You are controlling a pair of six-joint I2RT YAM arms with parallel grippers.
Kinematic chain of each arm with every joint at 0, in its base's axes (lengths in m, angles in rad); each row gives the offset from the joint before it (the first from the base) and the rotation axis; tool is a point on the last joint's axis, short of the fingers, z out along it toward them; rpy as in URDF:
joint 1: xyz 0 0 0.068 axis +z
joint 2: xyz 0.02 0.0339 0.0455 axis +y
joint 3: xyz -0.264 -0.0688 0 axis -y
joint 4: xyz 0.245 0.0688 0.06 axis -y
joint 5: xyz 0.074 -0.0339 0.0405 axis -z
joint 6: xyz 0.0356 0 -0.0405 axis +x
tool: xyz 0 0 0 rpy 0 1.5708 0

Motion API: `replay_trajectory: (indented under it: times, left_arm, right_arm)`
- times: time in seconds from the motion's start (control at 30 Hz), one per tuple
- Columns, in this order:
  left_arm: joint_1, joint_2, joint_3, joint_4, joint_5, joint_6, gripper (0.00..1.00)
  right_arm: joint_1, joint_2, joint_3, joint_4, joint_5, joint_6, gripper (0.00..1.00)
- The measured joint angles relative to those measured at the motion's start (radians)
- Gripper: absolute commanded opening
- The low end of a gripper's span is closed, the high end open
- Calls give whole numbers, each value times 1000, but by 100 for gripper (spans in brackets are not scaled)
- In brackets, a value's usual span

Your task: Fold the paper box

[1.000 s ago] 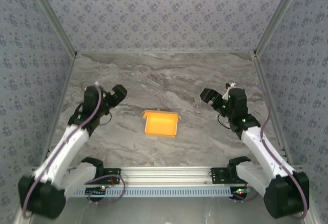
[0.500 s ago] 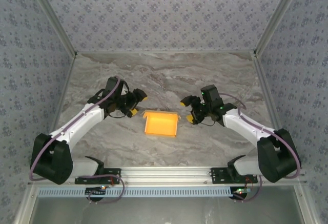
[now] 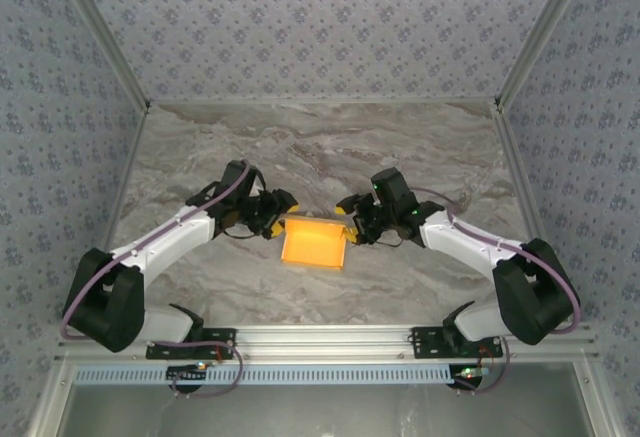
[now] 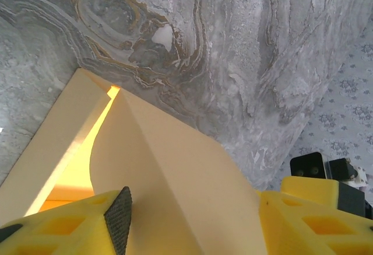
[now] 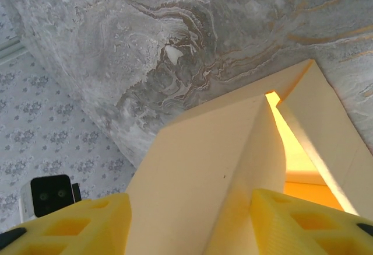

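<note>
The left end effector [image 3: 275,215] and right end effector [image 3: 352,219] were spread, a box [image 3: 314,243] flap between each one's fingers. Closing both together, evenly, should avoid creasing.

Light soft and even, from overhead. Table [image 3: 320,147] reads clear and matte, with faint shadows under my arms [image 3: 170,242]. Top view sharp; walls lean outward at the edges. Wrist views: paper box [image 4: 175,167] glows bright orange inside its fold, flaps paler. Yellow fingers [image 4: 52,229] of my left gripper [image 4: 189,223] blur near the lens.
</note>
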State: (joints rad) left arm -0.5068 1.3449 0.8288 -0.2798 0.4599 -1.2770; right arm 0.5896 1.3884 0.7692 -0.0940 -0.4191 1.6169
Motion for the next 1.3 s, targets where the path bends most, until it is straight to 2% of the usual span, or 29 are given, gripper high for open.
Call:
replay_trajectory:
  times: [0.2, 0.33, 0.53, 0.8, 0.97, 1.17, 1.3]
  left_arm:
    - [-23, 2, -17, 31, -4, -16, 55]
    - [-32, 8, -52, 37, -19, -9, 51]
    - [-37, 7, -137, 40, -102, 36, 46]
    - [-37, 32, -219, 131, -140, 74, 43]
    - [-38, 36, -219, 147, -163, 101, 45]
    - [-39, 28, -210, 118, -197, 174, 56]
    - [-39, -29, -209, 90, -223, 263, 57]
  right_arm:
    - [6, 30, 0, -3, 21, 0, 56]
    - [7, 32, 0, -25, 38, -25, 61]
    - [6, 29, 0, -94, 50, -98, 67]
    - [-32, -7, -1, -200, 98, -196, 69]
    - [-43, -12, 44, -294, 129, -372, 79]
    - [11, 33, 185, -364, 172, -716, 76]
    - [36, 74, 177, -362, 164, -840, 75]
